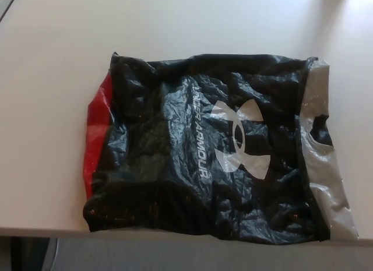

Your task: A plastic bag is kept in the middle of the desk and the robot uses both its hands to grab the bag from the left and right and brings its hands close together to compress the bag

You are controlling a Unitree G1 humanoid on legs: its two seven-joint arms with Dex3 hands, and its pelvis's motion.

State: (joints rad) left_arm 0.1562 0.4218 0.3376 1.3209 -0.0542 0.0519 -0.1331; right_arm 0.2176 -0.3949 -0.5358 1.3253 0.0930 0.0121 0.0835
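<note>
A crinkled black plastic bag (204, 148) lies flat on the pale desk (52, 78), filling the middle of the head view. It carries a silver logo and lettering, a red strip along its left side and a silver-grey band with a handle cut-out along its right side. Its lower edge reaches the desk's front edge and overhangs it slightly at the right. Neither of my hands shows in the picture.
The desk's front edge (41, 231) runs across the bottom, with grey floor below it. Bare desk surface lies to the left of the bag and behind it. A darker strip shows at the top left corner.
</note>
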